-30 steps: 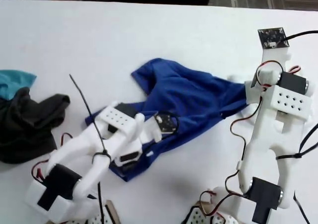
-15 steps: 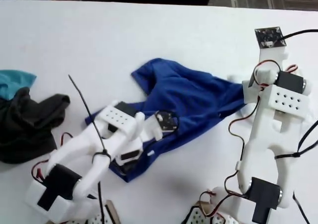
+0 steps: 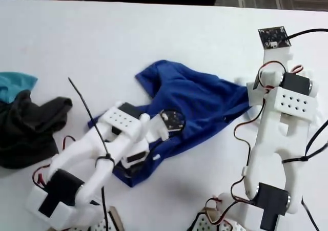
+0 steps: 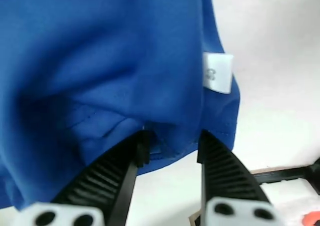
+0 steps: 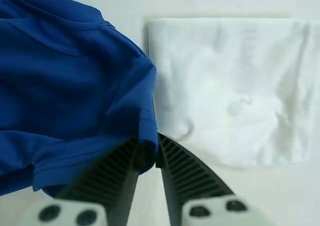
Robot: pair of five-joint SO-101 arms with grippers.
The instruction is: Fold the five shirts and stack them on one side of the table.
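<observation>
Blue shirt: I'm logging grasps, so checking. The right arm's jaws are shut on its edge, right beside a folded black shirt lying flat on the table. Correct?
Not quite. The right gripper does have its jaws shut on the blue shirt edge, but the folded shirt beside it is a white shirt, as the right wrist view shows. The black shirt lies crumpled at the left of the table.

Teal shirt is cropped at the edge.

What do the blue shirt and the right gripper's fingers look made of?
The blue shirt looks like soft matte knit fabric, likely jersey: it drapes in folds and has stitched hems. On the right gripper, the fingers look like rigid black plastic, possibly printed: ribbed faces, dull sheen.
</observation>
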